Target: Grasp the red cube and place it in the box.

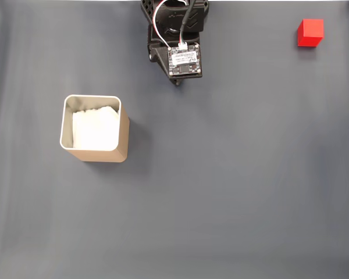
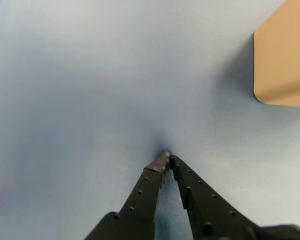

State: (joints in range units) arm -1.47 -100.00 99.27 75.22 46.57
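The red cube (image 1: 310, 32) sits on the grey surface at the top right of the fixed view, far from the arm. The box (image 1: 94, 128), tan with a pale rim and white padding inside, stands at the left; in the wrist view its tan wall (image 2: 285, 55) shows at the upper right. My black gripper (image 2: 168, 159) rises from the bottom edge of the wrist view, its two fingers meeting at the tips with nothing between them, close to the surface. In the fixed view the arm (image 1: 177, 38) is folded at the top centre.
A plain grey mat (image 1: 221, 186) covers the whole table. Wide bare mat lies between the arm, the cube and the box. The mat's far edge runs along the top of the fixed view.
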